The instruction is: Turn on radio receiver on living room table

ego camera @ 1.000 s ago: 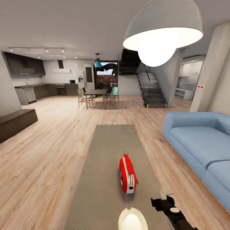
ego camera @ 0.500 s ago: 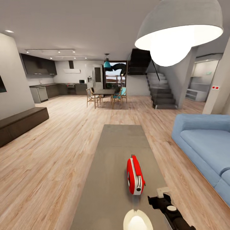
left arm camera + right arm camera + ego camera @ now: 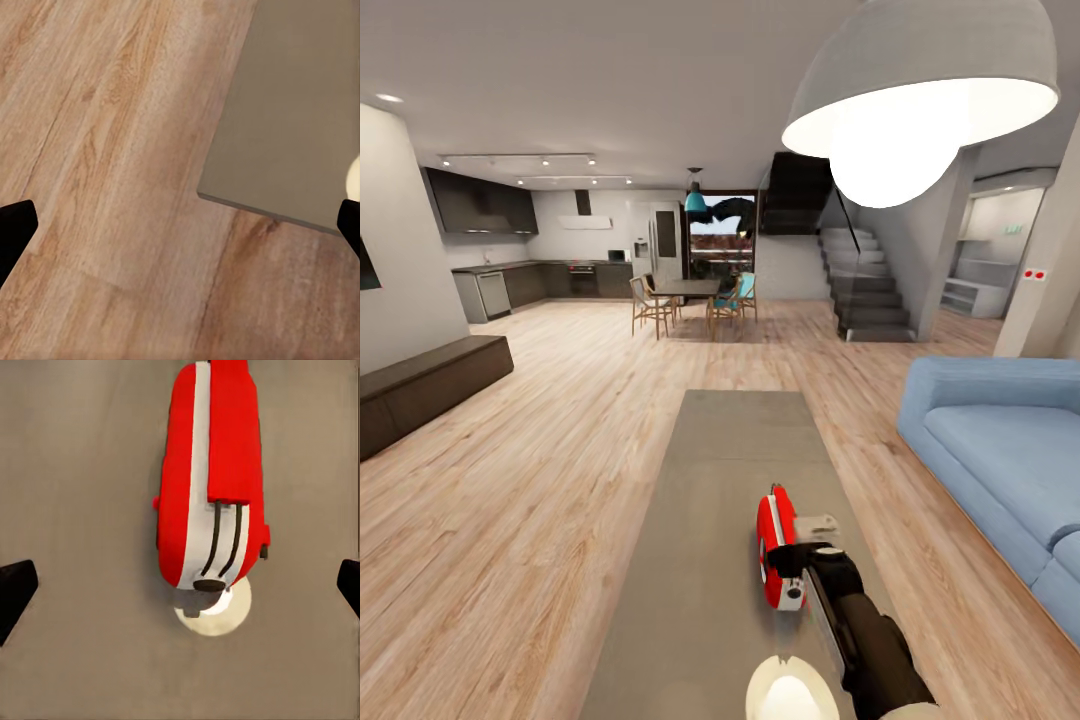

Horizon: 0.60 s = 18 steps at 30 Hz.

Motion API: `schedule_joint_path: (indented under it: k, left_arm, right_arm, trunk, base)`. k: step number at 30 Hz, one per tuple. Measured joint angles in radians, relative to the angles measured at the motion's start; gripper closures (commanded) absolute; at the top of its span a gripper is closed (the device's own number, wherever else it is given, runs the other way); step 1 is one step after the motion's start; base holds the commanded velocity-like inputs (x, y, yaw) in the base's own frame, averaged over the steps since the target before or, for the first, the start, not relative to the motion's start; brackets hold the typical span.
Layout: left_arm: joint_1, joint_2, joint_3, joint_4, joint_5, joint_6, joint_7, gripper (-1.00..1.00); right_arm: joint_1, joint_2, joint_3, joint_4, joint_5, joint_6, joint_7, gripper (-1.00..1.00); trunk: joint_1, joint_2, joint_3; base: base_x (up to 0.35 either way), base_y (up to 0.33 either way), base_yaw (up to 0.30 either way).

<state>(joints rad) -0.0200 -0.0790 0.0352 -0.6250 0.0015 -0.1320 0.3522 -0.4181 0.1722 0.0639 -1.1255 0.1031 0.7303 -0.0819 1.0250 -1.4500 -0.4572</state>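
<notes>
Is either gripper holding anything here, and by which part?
Nothing is held. The right gripper is open above the radio; the left gripper is open over the floor.

the right arm reaches forward from the lower right of the head view, its dark forearm foreshortened. the right end effector (image 3: 812,540) sits at its tip, and in the right wrist view its two black fingertips (image 3: 15,589) stand far apart. the left end effector (image 3: 180,229) is spread just as wide (fingertips at opposite edges).
</notes>
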Motion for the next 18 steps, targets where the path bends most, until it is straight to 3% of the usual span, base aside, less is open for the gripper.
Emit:
schedule_joint_path:
  k: [4,6,8,13,15,18]
  left_arm:
    - [0.0,0.001,0.0,0.0,0.0,0.0,-0.001,-1.0]
    - [0.0,0.002,0.0,0.0,0.0,0.0,-0.001,-1.0]
    - [0.0,0.002,0.0,0.0,0.0,0.0,-0.001,-1.0]
    - [0.0,0.0,0.0,-0.001,0.0,0.0,-0.001,-1.0]
    - [0.0,0.0,0.0,-0.001,0.0,-0.001,-0.001,-1.0]
    - [0.0,0.002,0.001,-0.001,0.0,-0.002,0.0,-1.0]
  right_arm:
    - [-0.114,0.002,0.0,-0.007,-0.004,0.084,0.002,-1.0]
    - [-0.199,0.002,-0.001,-0.006,-0.007,0.15,0.003,-1.0]
    - [-0.245,0.002,-0.002,-0.001,-0.011,0.166,0.003,-1.0]
    - [-0.313,0.002,-0.007,0.017,-0.018,0.176,0.004,-1.0]
    - [-0.349,-0.002,-0.01,0.116,-0.019,0.182,0.003,-1.0]
    - [-0.368,-0.004,-0.011,0.186,-0.019,0.185,0.002,-1.0]
  trunk:
    - [0.0,0.0,0.0]
    - [0.0,0.0,0.0]
    - [0.0,0.0,0.0]
    - [0.0,0.0,0.0]
    - [0.0,0.0,0.0]
    - [0.0,0.0,0.0]
  base:
    - [0.0,0.0,0.0]
    - [0.0,0.0,0.0]
    - [0.0,0.0,0.0]
    - [0.0,0.0,0.0]
    - [0.0,0.0,0.0]
    - [0.0,0.0,0.0]
